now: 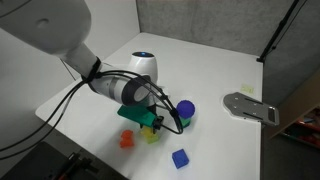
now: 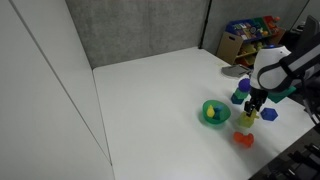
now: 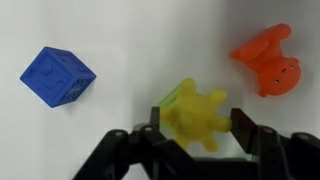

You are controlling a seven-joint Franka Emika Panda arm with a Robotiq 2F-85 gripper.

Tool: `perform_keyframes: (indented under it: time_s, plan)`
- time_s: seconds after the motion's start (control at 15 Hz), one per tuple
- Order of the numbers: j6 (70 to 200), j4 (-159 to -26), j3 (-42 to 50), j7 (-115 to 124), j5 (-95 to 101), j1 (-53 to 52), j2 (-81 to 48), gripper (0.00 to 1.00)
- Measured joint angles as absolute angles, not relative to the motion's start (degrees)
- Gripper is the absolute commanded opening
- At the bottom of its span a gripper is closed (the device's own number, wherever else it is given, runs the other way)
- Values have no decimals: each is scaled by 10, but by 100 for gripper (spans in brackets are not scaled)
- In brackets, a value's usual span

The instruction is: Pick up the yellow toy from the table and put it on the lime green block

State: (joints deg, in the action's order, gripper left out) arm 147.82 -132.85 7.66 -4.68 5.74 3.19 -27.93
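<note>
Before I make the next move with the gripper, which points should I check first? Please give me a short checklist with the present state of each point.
1. The yellow toy sits between the fingers of the gripper: ok.
2. The yellow toy is over the lime green block in the wrist view: ok, though it hides most of the block.
3. The yellow toy rests on the lime green block: cannot tell, no view shows the contact.
4. The orange toy lies apart from the gripper: ok.
5. The blue cube lies apart from the gripper: ok.
</note>
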Motion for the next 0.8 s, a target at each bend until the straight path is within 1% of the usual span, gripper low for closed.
perform_keyframes:
  time_s: [0.47, 0.8]
  plan:
    - [1476, -1329, 71, -47, 57, 32, -258, 100]
    - [1430, -1330, 57, -47, 37, 33, -193, 100]
